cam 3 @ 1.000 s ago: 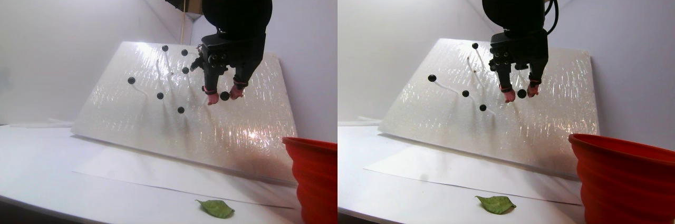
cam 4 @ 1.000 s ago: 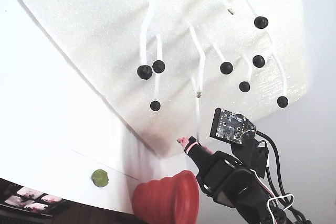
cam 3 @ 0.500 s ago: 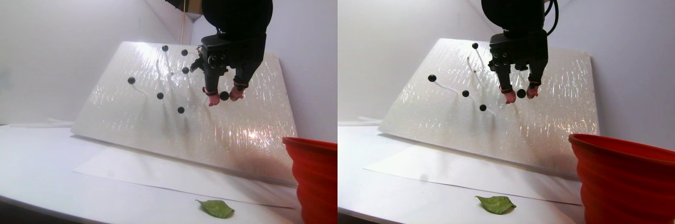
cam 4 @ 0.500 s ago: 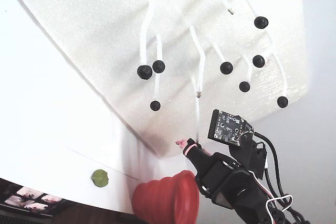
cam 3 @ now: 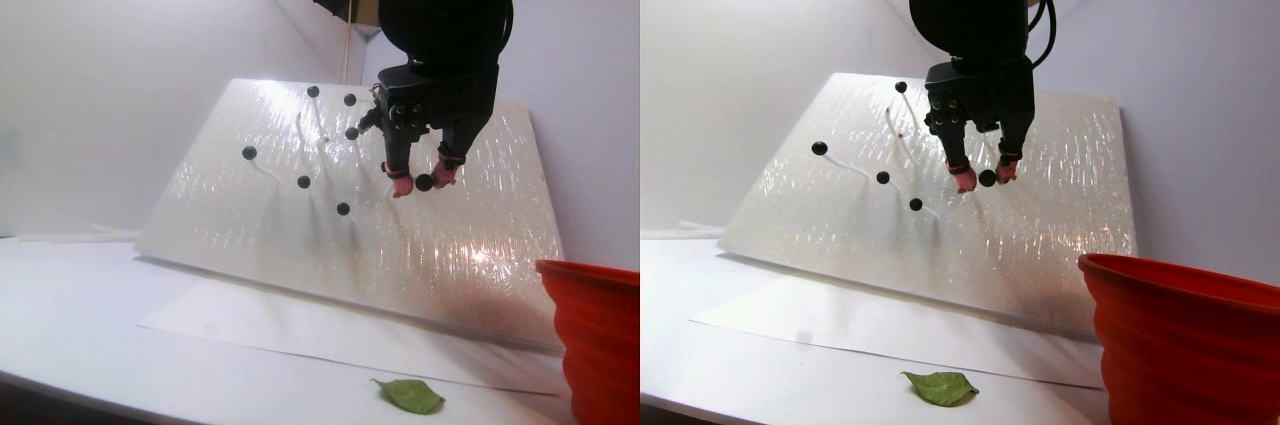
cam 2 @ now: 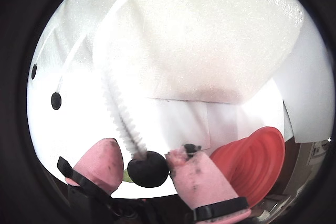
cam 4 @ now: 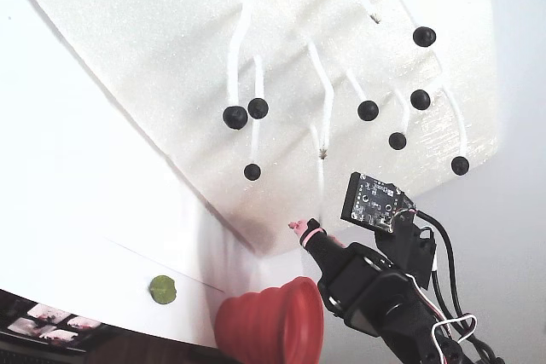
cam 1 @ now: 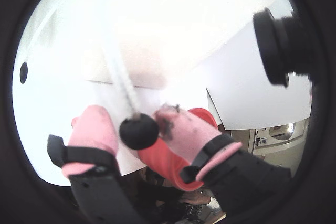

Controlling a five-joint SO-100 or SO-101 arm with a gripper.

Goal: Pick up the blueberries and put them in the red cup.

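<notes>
Up against the tilted foam board (cam 3: 330, 235), the gripper (cam 2: 147, 165) has its pink fingertips (cam 1: 94, 129) closing narrow around one stalk-tip blueberry (cam 2: 148, 168), not clearly squeezing, while the red cup (cam 2: 252, 161) waits at about 4 o'clock in a wrist view.

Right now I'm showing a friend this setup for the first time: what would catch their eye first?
Probably the pink-tipped gripper closing around one dark berry that hangs on a white stem from the leaning foam board. Next, the other berries dotted over that board, and the red cup at the right edge of the stereo pair view, with a green leaf lying on the table beside it.
</notes>
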